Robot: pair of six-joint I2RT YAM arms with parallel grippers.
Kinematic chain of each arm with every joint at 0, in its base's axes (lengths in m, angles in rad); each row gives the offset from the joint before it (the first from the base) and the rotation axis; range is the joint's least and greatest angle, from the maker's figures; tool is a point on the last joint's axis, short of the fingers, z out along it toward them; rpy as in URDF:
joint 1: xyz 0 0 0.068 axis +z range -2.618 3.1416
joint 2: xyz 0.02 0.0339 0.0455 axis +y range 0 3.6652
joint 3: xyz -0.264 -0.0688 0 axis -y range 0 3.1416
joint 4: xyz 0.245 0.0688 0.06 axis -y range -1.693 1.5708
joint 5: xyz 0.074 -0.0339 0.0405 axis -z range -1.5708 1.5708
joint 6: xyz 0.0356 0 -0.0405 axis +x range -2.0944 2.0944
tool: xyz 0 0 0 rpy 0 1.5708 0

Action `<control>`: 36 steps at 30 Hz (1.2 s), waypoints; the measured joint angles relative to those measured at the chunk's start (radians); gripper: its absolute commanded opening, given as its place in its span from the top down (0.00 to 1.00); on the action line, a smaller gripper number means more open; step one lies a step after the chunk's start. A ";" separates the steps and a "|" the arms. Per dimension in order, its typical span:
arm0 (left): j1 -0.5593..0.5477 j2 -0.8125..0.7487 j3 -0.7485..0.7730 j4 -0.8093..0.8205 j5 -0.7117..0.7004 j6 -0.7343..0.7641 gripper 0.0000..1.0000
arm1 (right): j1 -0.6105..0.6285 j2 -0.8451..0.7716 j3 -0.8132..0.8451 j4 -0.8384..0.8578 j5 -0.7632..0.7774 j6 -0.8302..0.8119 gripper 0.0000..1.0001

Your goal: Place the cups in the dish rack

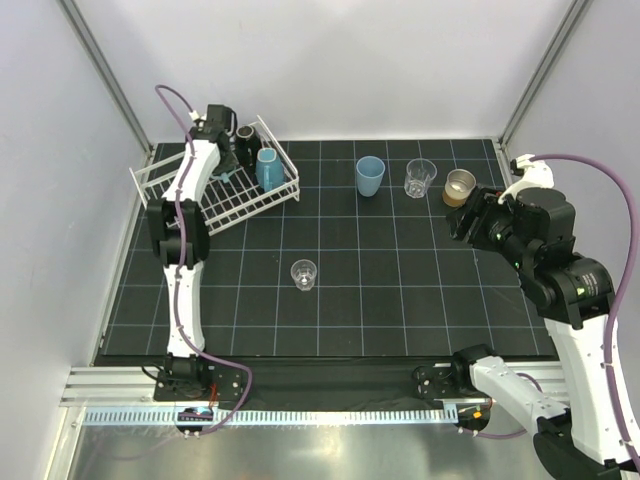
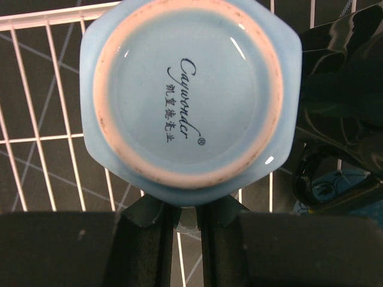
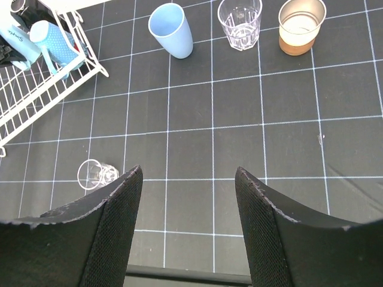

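Over the rack (image 2: 42,19), the left claw (image 2: 185,210) clamps a blue mug (image 2: 188,89) upside down for draining; the right claw (image 3: 187,174) gapes idle

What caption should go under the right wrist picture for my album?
Open right hand above the gridded mat, facing a blue tumbler, a clear glass and a brown cup.

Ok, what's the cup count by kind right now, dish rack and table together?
light blue mug: 2
black mug: 1
clear glass: 2
light blue tumbler: 1
brown metallic cup: 1
Total: 7
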 measured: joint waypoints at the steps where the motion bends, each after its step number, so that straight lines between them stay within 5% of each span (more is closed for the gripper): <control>1: 0.000 0.009 0.007 0.001 0.006 -0.001 1.00 | 0.000 0.000 0.000 0.000 0.000 0.000 0.35; 8: 0.002 0.025 0.016 0.015 0.011 -0.007 0.99 | 0.000 0.012 0.000 -0.002 -0.002 0.001 0.35; 12: 0.006 0.025 0.016 0.014 0.011 -0.007 0.55 | 0.000 0.013 -0.002 -0.001 -0.011 0.006 0.35; 15: 0.012 0.025 0.016 0.018 0.012 -0.016 0.33 | 0.000 0.012 -0.008 -0.001 -0.021 0.010 0.35; 18: 0.018 0.024 0.016 0.019 0.013 -0.024 0.25 | 0.000 0.012 -0.017 0.000 -0.033 0.014 0.36; 29: 0.022 -0.073 -0.035 -0.002 0.055 -0.059 0.20 | 0.000 0.046 -0.045 0.001 -0.126 0.023 0.34; 36: 0.021 -0.362 -0.271 -0.012 0.159 -0.094 0.21 | 0.000 0.153 -0.093 -0.002 -0.257 0.020 0.24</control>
